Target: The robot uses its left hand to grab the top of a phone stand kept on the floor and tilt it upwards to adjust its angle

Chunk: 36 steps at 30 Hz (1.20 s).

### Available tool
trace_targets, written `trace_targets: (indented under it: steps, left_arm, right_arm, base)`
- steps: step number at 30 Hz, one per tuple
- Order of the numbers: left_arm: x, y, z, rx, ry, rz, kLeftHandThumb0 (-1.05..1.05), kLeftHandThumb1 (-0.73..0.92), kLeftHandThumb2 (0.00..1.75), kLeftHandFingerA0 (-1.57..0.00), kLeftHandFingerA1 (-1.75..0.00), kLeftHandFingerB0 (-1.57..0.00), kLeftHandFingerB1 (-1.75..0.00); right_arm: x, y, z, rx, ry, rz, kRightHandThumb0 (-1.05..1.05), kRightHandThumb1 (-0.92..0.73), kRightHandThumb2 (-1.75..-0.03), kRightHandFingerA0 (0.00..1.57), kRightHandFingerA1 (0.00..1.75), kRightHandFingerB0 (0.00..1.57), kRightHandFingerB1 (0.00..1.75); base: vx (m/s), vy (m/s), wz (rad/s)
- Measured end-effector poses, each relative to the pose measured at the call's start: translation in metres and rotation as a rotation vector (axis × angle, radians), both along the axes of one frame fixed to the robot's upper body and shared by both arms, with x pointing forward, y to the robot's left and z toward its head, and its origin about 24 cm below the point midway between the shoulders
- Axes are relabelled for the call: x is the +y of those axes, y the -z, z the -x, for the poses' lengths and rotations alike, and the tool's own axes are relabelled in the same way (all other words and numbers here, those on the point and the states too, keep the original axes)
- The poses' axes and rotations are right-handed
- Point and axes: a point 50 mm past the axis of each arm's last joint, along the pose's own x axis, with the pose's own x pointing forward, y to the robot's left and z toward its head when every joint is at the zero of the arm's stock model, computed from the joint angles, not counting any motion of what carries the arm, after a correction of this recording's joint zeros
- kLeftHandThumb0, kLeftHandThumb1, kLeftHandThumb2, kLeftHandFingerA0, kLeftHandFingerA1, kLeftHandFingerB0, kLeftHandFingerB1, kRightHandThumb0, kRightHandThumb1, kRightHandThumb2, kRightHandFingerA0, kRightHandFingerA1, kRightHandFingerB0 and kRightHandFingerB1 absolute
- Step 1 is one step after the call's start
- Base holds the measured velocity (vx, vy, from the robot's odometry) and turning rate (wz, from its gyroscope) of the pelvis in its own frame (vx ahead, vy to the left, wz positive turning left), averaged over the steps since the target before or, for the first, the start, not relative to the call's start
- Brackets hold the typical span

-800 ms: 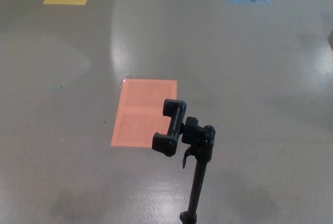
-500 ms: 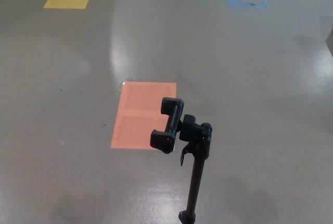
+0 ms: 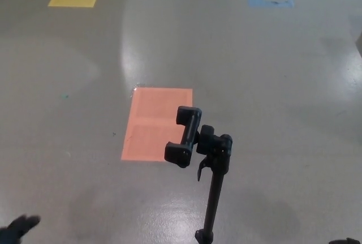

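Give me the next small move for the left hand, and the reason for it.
Probably raise the left hand and carry it right toward the clamp head of the phone stand. Only a dark tip of that hand shows at the bottom left corner, well apart from the stand, and nothing touches the clamp yet. The stand's pole looks upright on the grey floor, so the reach seems unobstructed.
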Motion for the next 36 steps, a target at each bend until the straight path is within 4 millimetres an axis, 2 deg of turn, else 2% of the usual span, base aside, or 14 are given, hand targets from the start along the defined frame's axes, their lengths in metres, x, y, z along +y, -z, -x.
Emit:
trace_targets:
  steps: [3, 4, 7, 8, 12, 13, 16, 17, 18, 19, 22, 23, 30, 36]
  left_arm:
    - [-0.011, -0.017, -0.016, -0.103, 0.117, -0.031, -0.75, 0.74, 1.1, -0.05, -0.42, -0.02, -0.26]
    - [-0.012, -0.02, -0.019, -0.119, 0.136, -0.038, -0.77, 0.92, 0.72, -0.17, -0.31, -0.03, -0.17]
    - [-0.019, -0.037, -0.03, -0.199, 0.235, -0.077, -0.76, 0.92, 0.72, -0.17, -0.3, -0.03, -0.16]
    - [-0.021, -0.044, -0.033, -0.227, 0.277, -0.099, -0.78, 0.75, 1.1, -0.19, -0.48, 0.0, -0.23]
    - [-0.033, -0.063, -0.041, -0.306, 0.403, -0.154, -0.79, 0.74, 1.07, -0.1, -0.42, -0.01, -0.23]
    - [-0.037, -0.068, -0.043, -0.327, 0.435, -0.169, -0.81, 0.91, 0.7, -0.21, -0.29, -0.02, -0.18]
    - [-0.045, -0.08, -0.045, -0.383, 0.512, -0.205, -0.79, 0.91, 0.69, -0.22, -0.3, -0.02, -0.18]
    - [-0.047, -0.082, -0.045, -0.397, 0.527, -0.211, -0.81, 0.71, 1.06, -0.13, -0.43, 0.0, -0.21]
    - [-0.052, -0.087, -0.046, -0.423, 0.558, -0.221, -0.81, 0.71, 1.06, -0.13, -0.43, 0.0, -0.21]
    - [-0.055, -0.092, -0.047, -0.449, 0.59, -0.233, -0.81, 0.85, 0.66, -0.22, -0.29, 0.0, -0.2]
    - [-0.064, -0.103, -0.048, -0.502, 0.646, -0.251, -0.78, 0.56, 0.9, -0.18, -0.43, -0.02, -0.2]
    - [-0.066, -0.105, -0.049, -0.511, 0.654, -0.252, -0.63, 0.52, 0.56, -0.28, -0.31, -0.01, -0.24]
    - [-0.081, -0.121, -0.051, -0.599, 0.722, -0.245, -0.28, 0.3, 0.67, -0.11, -0.43, 0.0, -0.24]
    - [-0.091, -0.138, -0.057, -0.662, 0.78, -0.288, -0.18, 0.42, 0.66, -0.07, -0.36, 0.0, -0.19]
  right_arm:
    - [-0.001, -0.003, -0.004, -0.01, -0.006, 0.007, -0.66, -0.75, -0.63, 0.21, 0.38, 0.19, 0.3]
    - [-0.001, -0.004, -0.005, -0.012, -0.008, 0.008, -0.66, -0.75, -0.63, 0.21, 0.38, 0.19, 0.3]
    - [-0.002, -0.007, -0.009, -0.022, -0.016, 0.016, -0.66, -0.75, -0.63, 0.2, 0.37, 0.19, 0.3]
    - [-0.001, -0.008, -0.011, -0.026, -0.02, 0.018, -0.66, -0.74, -0.63, 0.18, 0.36, 0.21, 0.3]
    - [-0.002, -0.01, -0.014, -0.033, -0.023, 0.021, -0.65, -0.75, -0.63, 0.19, 0.36, 0.18, 0.3]
    - [-0.002, -0.01, -0.014, -0.033, -0.024, 0.022, -0.65, -0.74, -0.62, 0.19, 0.36, 0.18, 0.3]
    - [-0.002, -0.01, -0.014, -0.032, -0.027, 0.022, -0.65, -0.74, -0.62, 0.2, 0.37, 0.19, 0.3]
    - [-0.002, -0.01, -0.015, -0.032, -0.027, 0.023, -0.65, -0.74, -0.62, 0.2, 0.36, 0.19, 0.3]
    - [-0.002, -0.011, -0.015, -0.033, -0.028, 0.024, -0.65, -0.74, -0.62, 0.2, 0.36, 0.19, 0.3]
    - [-0.002, -0.011, -0.016, -0.035, -0.03, 0.025, -0.64, -0.75, -0.63, 0.19, 0.35, 0.19, 0.29]
    - [-0.003, -0.012, -0.017, -0.035, -0.031, 0.029, -0.65, -0.75, -0.65, 0.17, 0.36, 0.2, 0.31]
    - [-0.003, -0.012, -0.017, -0.035, -0.031, 0.03, -0.64, -0.75, -0.63, 0.19, 0.36, 0.18, 0.29]
    - [-0.005, -0.013, -0.017, -0.031, -0.034, 0.031, -0.64, -0.76, -0.63, 0.19, 0.35, 0.18, 0.29]
    - [-0.004, -0.014, -0.019, -0.028, -0.047, 0.035, -0.65, -0.76, -0.63, 0.19, 0.36, 0.19, 0.29]
  base:
    - [0.0, 0.0, 0.0]
    - [0.0, 0.0, 0.0]
    - [0.0, 0.0, 0.0]
    - [0.0, 0.0, 0.0]
    - [0.0, 0.0, 0.0]
    - [0.0, 0.0, 0.0]
    - [0.0, 0.0, 0.0]
    - [0.0, 0.0, 0.0]
    - [0.0, 0.0, 0.0]
    - [0.0, 0.0, 0.0]
    - [0.0, 0.0, 0.0]
    - [0.0, 0.0, 0.0]
    - [0.0, 0.0, 0.0]
    - [0.0, 0.0, 0.0]
